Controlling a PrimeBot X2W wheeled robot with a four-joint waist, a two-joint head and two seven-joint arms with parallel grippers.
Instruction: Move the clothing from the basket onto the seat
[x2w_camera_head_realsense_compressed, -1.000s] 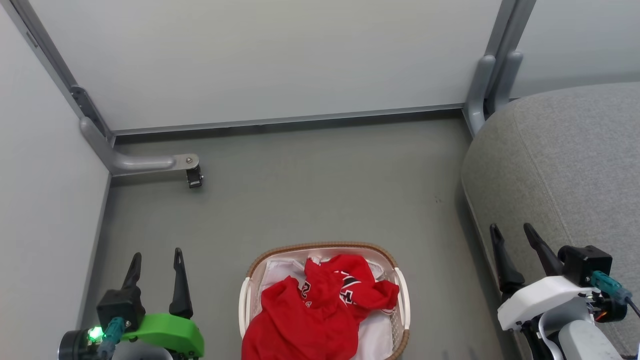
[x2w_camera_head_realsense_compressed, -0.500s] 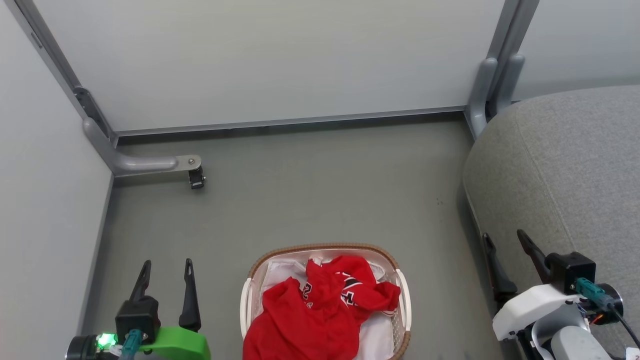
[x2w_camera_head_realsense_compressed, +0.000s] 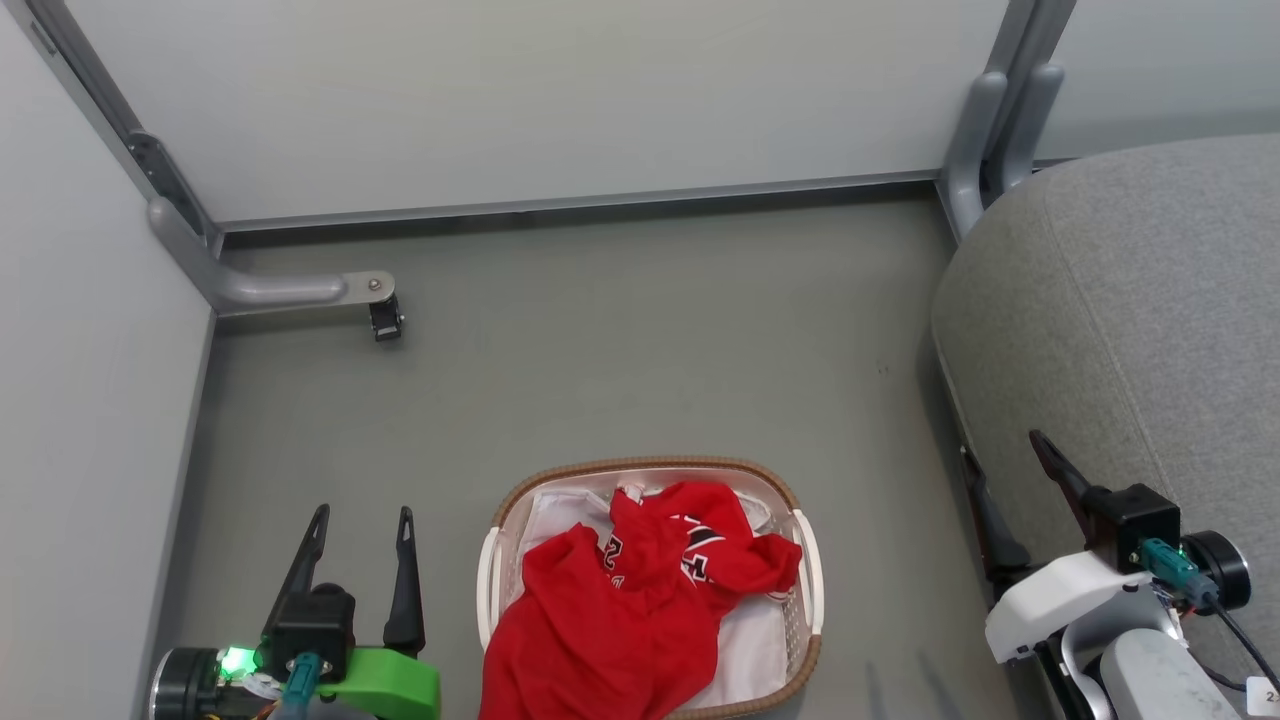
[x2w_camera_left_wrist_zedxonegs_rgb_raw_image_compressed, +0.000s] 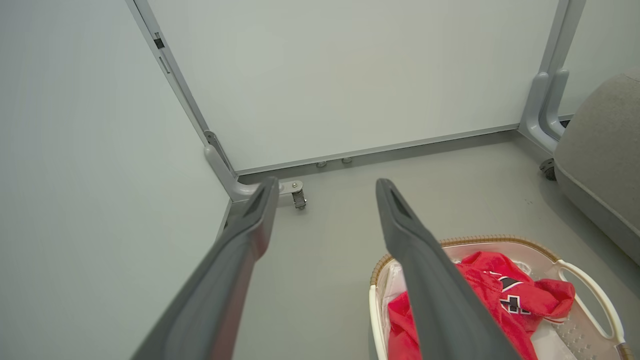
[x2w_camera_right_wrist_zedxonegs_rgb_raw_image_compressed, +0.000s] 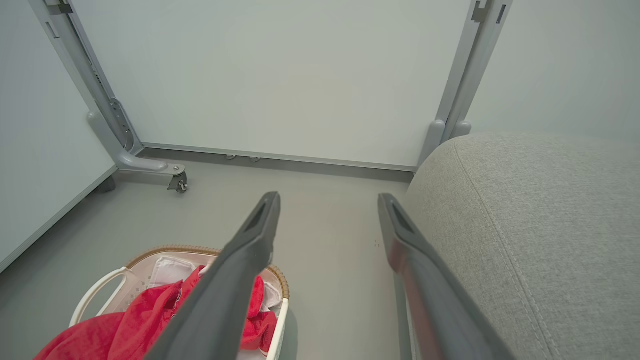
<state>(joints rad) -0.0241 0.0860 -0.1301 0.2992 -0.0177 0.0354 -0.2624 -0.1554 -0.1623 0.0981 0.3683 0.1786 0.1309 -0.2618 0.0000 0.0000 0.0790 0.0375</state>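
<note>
Left claw (x2w_camera_head_realsense_compressed: 362, 512): jaws spread wide, empty, over floor (x2w_camera_head_realsense_compressed: 620, 340), just left of basket (x2w_camera_head_realsense_compressed: 650, 467).
Right claw (x2w_camera_head_realsense_compressed: 1000, 446): likewise spread, empty, beside seat (x2w_camera_head_realsense_compressed: 1150, 330) edge.
Clothing (x2w_camera_head_realsense_compressed: 620, 610): heaped in basket between claws, running near-left to far-right; none on seat.
Left claw looks nearer; reach goes rightward, down.
Seat lies far right.

There's the clothing (x2w_camera_head_realsense_compressed: 600, 620) in the basket (x2w_camera_head_realsense_compressed: 650, 467), basket on the floor (x2w_camera_head_realsense_compressed: 600, 350), seat (x2w_camera_head_realsense_compressed: 1150, 300) to its right, panel (x2w_camera_head_realsense_compressed: 550, 100) behind both.
</note>
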